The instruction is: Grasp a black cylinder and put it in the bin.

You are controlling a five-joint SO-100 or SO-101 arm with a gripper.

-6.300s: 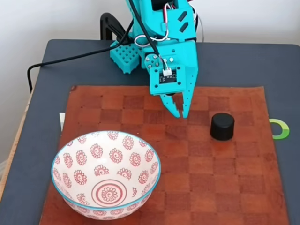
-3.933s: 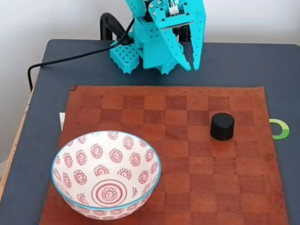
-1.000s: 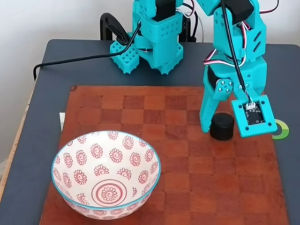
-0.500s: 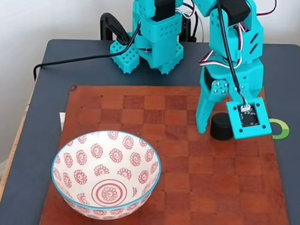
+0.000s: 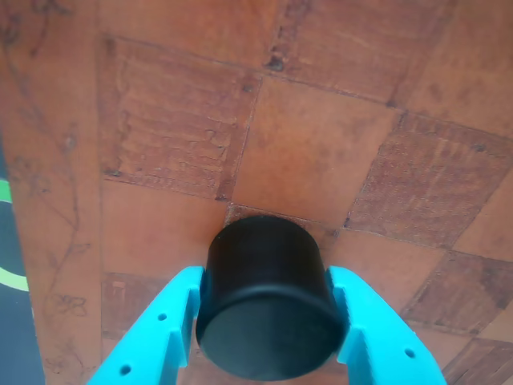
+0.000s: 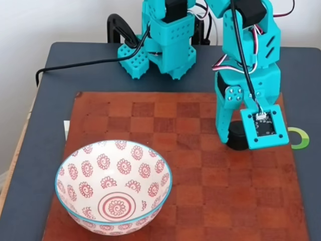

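Progress: the reach looks done and the grasp is being made right now; lift, carry and drop are all left, by my reading.
Gripper: the turquoise gripper (image 5: 268, 321) has 1 finger on each side of the black cylinder (image 5: 268, 309), both pressed to its wall in the other view, so it is clamped on the cylinder, as far as I can judge.
Cylinder: it sits low on the brown checkered mat (image 6: 190, 201), at the right side of the fixed view, mostly hidden behind the gripper (image 6: 235, 140); whether it has left the mat I cannot tell.
Bin: the bin (image 6: 113, 187) waits at the lower left of the fixed view, well apart from the cylinder, with nothing inside it.
Left to do: raise the cylinder, swing across the mat, let go over the bin.
Count: 1 black cylinder, 1 bin, 1 arm, 1 mat, 1 green ring mark (image 6: 301, 138) just beside the mat's right edge, 1 dark table (image 6: 30, 165).
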